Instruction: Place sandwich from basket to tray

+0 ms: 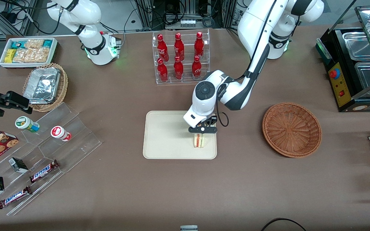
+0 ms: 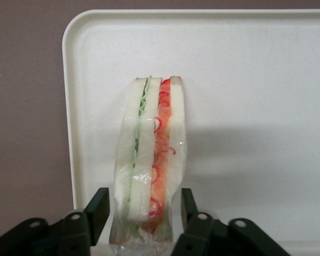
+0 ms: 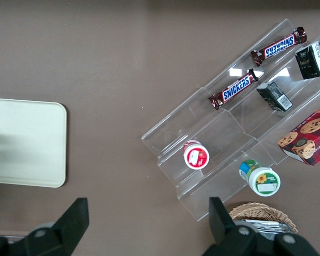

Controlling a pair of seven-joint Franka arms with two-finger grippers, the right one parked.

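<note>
Front view, centre of the frame, I saw my gripper [image 1: 201, 124] over the tray [image 1: 162, 141], fingers [image 2: 98, 210] parted beside the sandwich [image 1: 199, 141], not squeezing it; sandwich standing on the tray; basket [image 1: 291, 129] at right

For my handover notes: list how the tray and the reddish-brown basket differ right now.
The tray is flat, cream and rectangular with rounded corners; the basket is a round, reddish-brown woven bowl.
The tray holds the sandwich; the basket holds nothing.
The gripper sits over the tray, its fingers open on either side of the sandwich; nothing is above the basket.
Both rest on the brown table.
</note>
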